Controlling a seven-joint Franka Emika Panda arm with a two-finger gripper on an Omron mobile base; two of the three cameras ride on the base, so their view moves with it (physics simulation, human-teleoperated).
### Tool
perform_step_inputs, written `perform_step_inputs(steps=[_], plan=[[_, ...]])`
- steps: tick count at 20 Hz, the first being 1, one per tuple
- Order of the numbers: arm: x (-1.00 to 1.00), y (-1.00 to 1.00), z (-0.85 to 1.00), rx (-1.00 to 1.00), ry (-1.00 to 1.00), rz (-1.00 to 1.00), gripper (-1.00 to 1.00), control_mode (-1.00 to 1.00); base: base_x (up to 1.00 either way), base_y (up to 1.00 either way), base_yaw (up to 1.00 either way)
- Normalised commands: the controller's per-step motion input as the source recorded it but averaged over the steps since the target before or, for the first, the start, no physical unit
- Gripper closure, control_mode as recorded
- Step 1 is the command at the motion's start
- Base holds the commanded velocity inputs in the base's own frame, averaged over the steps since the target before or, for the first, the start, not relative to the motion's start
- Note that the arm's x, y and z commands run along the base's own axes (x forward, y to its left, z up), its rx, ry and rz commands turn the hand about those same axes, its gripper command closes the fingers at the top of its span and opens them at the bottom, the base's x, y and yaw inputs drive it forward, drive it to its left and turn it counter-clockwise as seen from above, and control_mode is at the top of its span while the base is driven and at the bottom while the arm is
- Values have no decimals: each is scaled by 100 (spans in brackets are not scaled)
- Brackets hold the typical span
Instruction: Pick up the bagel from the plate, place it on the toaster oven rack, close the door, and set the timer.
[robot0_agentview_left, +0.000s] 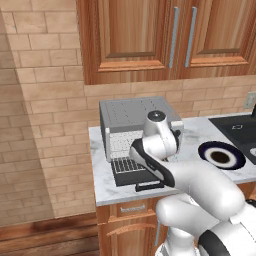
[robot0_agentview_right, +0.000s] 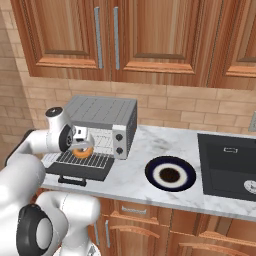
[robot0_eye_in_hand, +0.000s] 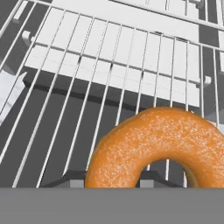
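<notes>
Hand view: gripper (robot0_eye_in_hand: 111, 181), part closed, holds the bagel (robot0_eye_in_hand: 159, 146) just above the rack (robot0_eye_in_hand: 109, 65) at the oven mouth. Placing step under way. Next: lower, release, withdraw clear before closing the door (robot0_agentview_right: 80, 169).

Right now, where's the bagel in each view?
Left base view: hidden behind the arm.
Right base view: bagel left of centre, at the gripper, over the toaster oven rack.
Hand view: bagel bottom right, above rack bars.
Shared landmark: the rack on the open door.
</notes>
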Motion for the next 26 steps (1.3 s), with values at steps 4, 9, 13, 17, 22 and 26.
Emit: perform_step_inputs(steps=[4, 9, 13, 17, 22, 26], plan=[[6, 6, -12, 0, -4, 0, 100, -100, 0, 0, 0], [11, 2, -10, 0, -3, 0, 100, -100, 0, 0, 0], [11, 0, -3, 0, -4, 0, 100, -100, 0, 0, 0], [1, 0, 0, 0, -8, 0, -100, -100, 0, 0, 0], [0, 0, 0, 0, -5, 0, -100, -100, 0, 0, 0], [-4, 0, 9, 0, -4, 0, -100, -100, 0, 0, 0]])
